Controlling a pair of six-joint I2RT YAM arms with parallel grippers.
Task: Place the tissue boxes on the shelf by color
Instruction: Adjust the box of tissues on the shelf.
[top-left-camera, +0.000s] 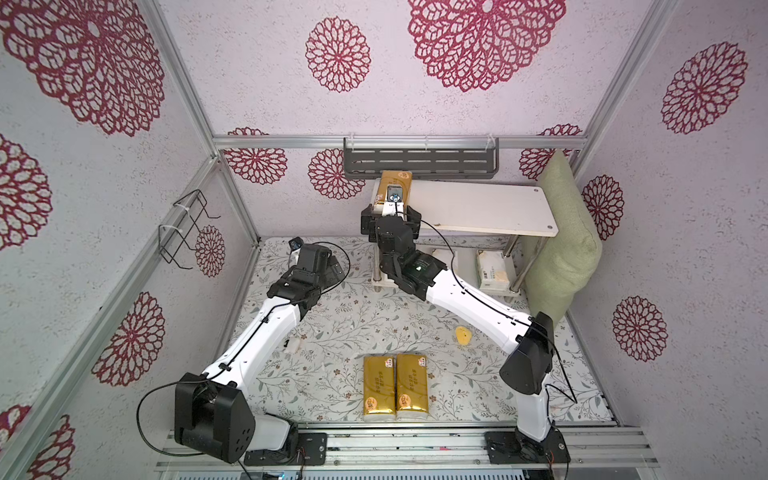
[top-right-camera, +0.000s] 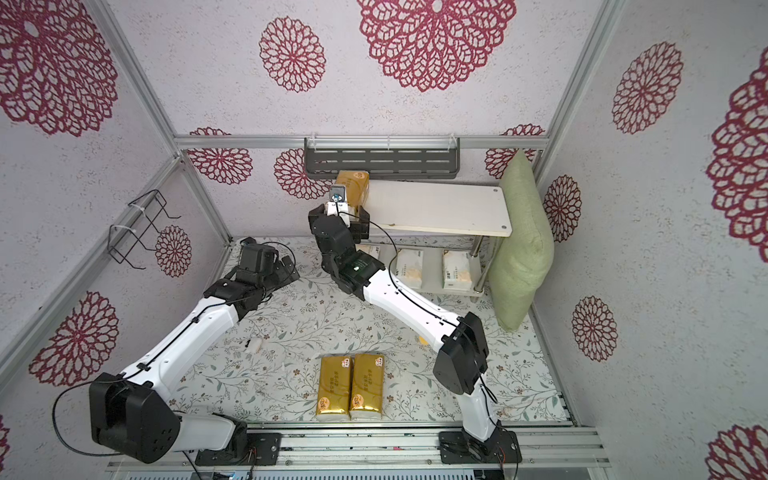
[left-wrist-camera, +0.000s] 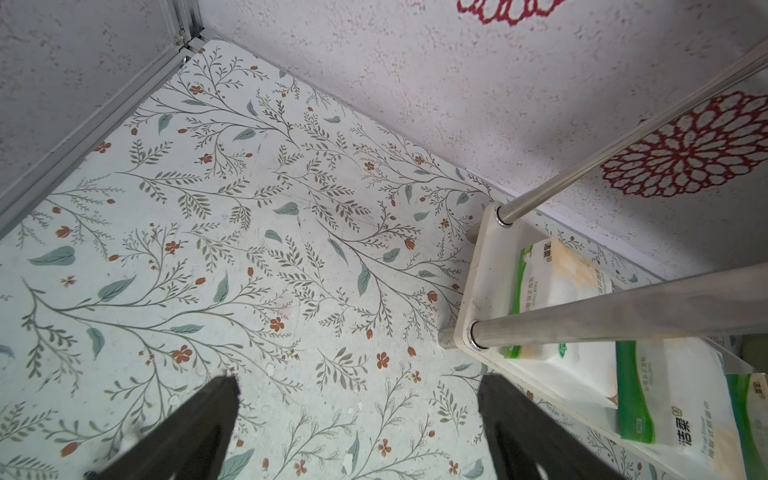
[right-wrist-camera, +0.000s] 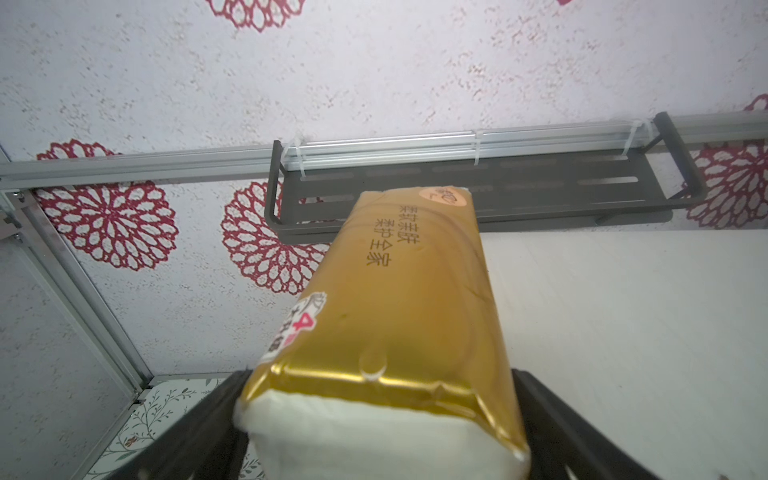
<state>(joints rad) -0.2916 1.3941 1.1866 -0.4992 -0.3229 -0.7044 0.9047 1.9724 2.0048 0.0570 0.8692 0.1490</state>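
The shelf (top-left-camera: 478, 208) has boards with a smooth, matt white face, joined by legs (left-wrist-camera: 623, 316) of polished, chrome-bright metal tube. On its top board, the gold tissue pack (right-wrist-camera: 395, 311) is wrapped in glossy, creased metallic film with a soft-looking white end. On its lower board, the white tissue packs (left-wrist-camera: 673, 395) carry smooth, faintly shiny plastic film. Behind the shelf, the grey slotted wall rack (right-wrist-camera: 498, 187) is matt painted metal, and the wall (right-wrist-camera: 374, 62) is rough and grainy. Beside the shelf, the cushion (top-left-camera: 561, 249) is coarse green woven cloth. Under the shelf, the floral table covering (left-wrist-camera: 249, 249) is smooth and matt. The left gripper (left-wrist-camera: 359, 377) has matt black fingers (left-wrist-camera: 199, 428).
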